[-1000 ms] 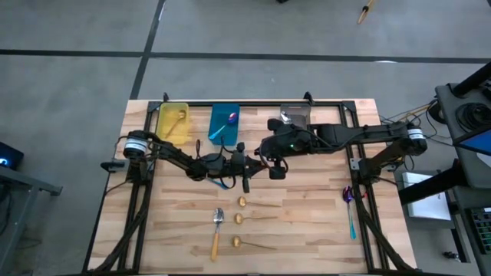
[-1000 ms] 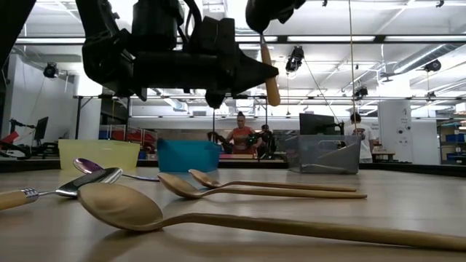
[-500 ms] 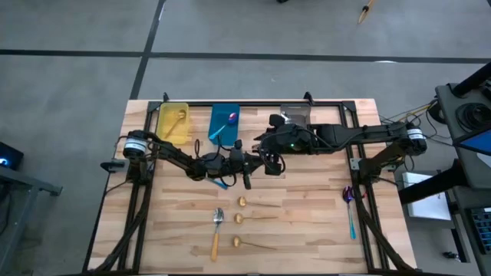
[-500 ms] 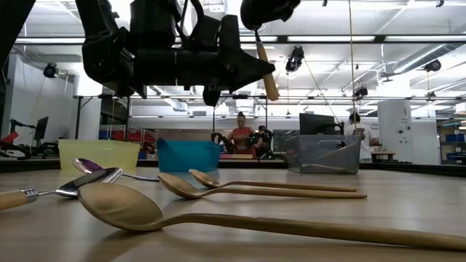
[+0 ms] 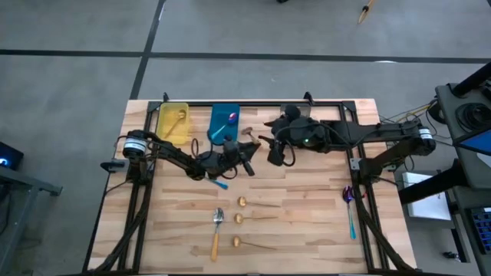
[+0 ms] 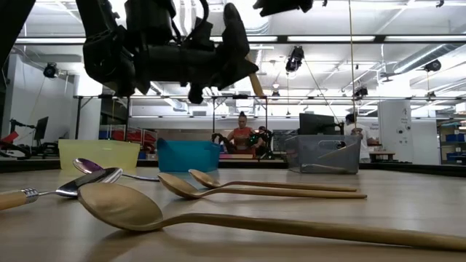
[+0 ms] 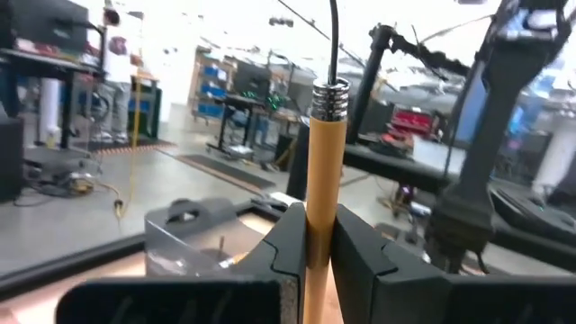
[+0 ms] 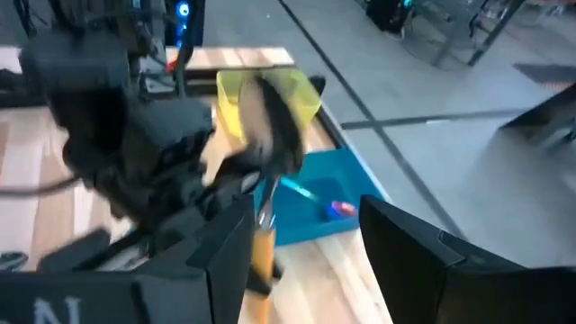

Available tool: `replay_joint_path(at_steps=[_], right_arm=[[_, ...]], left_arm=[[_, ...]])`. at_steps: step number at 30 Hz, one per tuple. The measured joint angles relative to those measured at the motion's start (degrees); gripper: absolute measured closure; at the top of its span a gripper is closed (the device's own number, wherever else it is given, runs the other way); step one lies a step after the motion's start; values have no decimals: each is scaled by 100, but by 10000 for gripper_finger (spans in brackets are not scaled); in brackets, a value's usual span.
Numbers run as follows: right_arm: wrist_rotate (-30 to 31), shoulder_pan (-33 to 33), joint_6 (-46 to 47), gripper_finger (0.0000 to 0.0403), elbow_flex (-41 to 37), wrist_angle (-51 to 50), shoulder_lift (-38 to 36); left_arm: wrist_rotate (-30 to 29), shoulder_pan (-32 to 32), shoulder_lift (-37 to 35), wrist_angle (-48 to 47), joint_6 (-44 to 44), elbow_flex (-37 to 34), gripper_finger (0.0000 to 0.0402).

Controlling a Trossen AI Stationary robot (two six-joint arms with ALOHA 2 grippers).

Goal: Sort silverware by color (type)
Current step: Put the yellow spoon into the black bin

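Note:
My left gripper [image 5: 246, 154] is above the table's middle, shut on a silver spoon with an orange handle [image 7: 322, 153]. The spoon's bowl [image 5: 248, 133] points toward the far edge. My right gripper [image 5: 275, 153] hovers just to the right of it, open and empty, its fingers [image 8: 225, 261] partly apart. Three gold spoons [image 5: 239, 218], one orange-handled spoon [image 5: 217, 230] and a purple, teal-handled spoon [image 5: 349, 205] lie flat on the table. Another teal handle [image 5: 219, 183] shows under the left arm. My left gripper pinches the spoon's orange handle [image 7: 320, 202] between its two fingers [image 7: 292, 243], below the silver collar [image 7: 329, 94]. The fingers come about level and lie across the handle. The spoon is lifted clear of the table, tilted, with the handle's free end [image 6: 255, 84] sticking out beyond the fingers.
At the far edge stand a yellow bin [image 5: 173, 121] with a gold spoon, a blue bin [image 5: 224, 123] with a purple spoon, and a grey bin [image 5: 296, 114] partly under the right arm. People sit in the room behind the table [image 6: 240, 135].
My right gripper has let go of the orange-handled spoon and drawn back up and toward the table's right and far edges. My left gripper has taken hold of the handle, moved toward the far edge and turned, so the spoon now tilts in its hold.

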Motion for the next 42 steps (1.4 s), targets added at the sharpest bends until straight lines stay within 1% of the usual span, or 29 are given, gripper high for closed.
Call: replay_joint_path(at_steps=[4,9,10,14,19,22,25,28,31,35,36,38,42], right_arm=[[144,105,273,211,-406,267,135],[1126,294,227,211,-962,1431,361],[1249,317,192,211,-1033,1692,405],[1299,331,166,211,-1293,2523,595],[1596,329,128,211,-1500,3189,776],[1605,327,50,215,-1589,3563,838],[1600,301,20,231,-1601,3681,882],[1576,263,18,259,-1601,3745,945],[1539,252,-36,299,-1601,3766,959],[1543,252,-109,364,-1601,3755,957],[1541,252,-160,373,-1601,3750,955],[1544,252,-176,373,-1601,3752,953],[1536,252,-121,373,-1601,3745,951]], left_arm=[[-33,-4,-23,104,137,0,386],[-97,-4,-54,103,329,0,386],[-97,-4,-62,103,368,0,386],[-144,-4,-83,109,544,0,386],[-185,-4,-83,108,580,0,386],[-185,-4,-83,108,649,0,386],[-185,-4,-83,108,687,0,386],[-185,-4,-85,103,696,0,386],[-184,-6,-85,97,696,0,386],[-184,-6,-85,91,692,0,386],[-185,-6,-85,92,687,0,386],[-185,-6,-85,92,685,0,381],[-182,-9,-85,112,645,0,335]])
